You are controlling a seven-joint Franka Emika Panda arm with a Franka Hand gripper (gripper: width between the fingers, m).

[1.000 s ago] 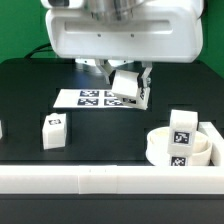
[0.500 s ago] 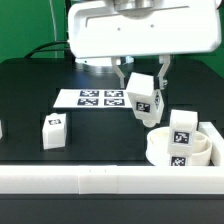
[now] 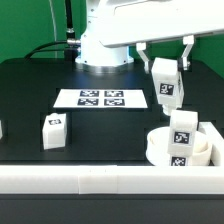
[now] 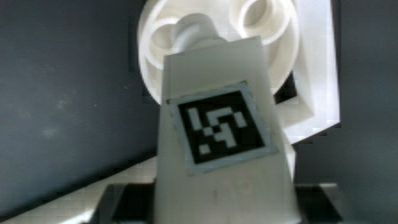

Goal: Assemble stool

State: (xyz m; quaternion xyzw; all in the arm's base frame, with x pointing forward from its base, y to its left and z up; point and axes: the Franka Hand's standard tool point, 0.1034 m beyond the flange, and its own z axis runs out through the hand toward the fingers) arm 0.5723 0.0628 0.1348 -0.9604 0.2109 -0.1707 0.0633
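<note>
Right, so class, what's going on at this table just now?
The robot arm's gripper has its jaws shut on a chunky white plastic block leg, holding it in the air above the black table, close over the short round white plastic seat. A second block leg appears to stand in that seat already. A third block leg sits loose on the table at the exterior view's left.

The leg (image 4: 217,130) hides much of the seat (image 4: 210,22) behind it.
</note>
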